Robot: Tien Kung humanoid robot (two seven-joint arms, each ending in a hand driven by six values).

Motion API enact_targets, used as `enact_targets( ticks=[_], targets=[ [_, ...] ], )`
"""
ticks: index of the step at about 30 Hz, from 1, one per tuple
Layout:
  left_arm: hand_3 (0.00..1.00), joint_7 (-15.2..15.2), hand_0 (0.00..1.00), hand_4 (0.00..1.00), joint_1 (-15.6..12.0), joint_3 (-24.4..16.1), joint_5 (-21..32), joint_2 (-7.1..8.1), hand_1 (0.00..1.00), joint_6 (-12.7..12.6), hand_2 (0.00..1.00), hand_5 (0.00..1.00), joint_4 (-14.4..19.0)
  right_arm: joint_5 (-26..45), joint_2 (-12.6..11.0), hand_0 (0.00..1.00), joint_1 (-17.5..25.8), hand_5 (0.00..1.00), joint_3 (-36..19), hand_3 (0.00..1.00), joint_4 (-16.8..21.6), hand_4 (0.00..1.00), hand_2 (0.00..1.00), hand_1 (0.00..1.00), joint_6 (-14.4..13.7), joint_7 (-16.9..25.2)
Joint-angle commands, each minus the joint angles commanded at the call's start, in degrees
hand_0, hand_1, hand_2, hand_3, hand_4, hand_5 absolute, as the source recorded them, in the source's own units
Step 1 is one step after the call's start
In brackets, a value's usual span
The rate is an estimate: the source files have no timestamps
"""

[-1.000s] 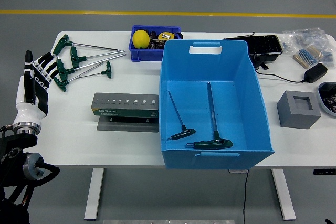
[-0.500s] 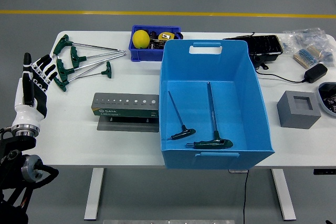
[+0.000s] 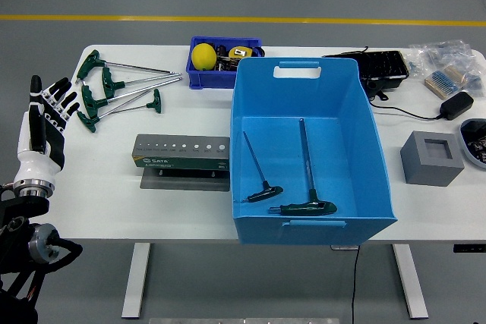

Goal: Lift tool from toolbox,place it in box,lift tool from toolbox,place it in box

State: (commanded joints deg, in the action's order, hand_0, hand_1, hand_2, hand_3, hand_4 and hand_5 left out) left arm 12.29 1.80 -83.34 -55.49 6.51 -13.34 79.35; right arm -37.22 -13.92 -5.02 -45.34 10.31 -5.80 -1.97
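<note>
- On the white table (image 3: pixel 114 195), a large blue box (image 3: pixel 307 149) holds two green-handled wrenches (image 3: pixel 292 202).
- Left of it, a gray tool holder (image 3: pixel 182 152); five more wrenches (image 3: pixel 114 90) lie beyond.
- Left hand (image 3: pixel 42 130): fingers spread, holding nothing, at the table's left edge.

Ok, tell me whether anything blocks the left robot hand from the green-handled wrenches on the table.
Nothing visible does. The left robot hand is open at the table's left edge, and the green-handled wrenches lie just beyond it with only bare white table between them.
</note>
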Motion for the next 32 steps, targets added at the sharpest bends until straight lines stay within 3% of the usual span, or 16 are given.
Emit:
enact_targets(
  ticks=[32],
  targets=[
    [0.763,0.74,0.832,0.981,0.21,0.31,0.69,0.21,0.850,-0.46,0.862,0.998,0.14,0.27,0.03,0.746,0.44,0.826,-0.41,0.687,0.00,0.949,0.728,0.682,-0.29,0.05]
  ],
)
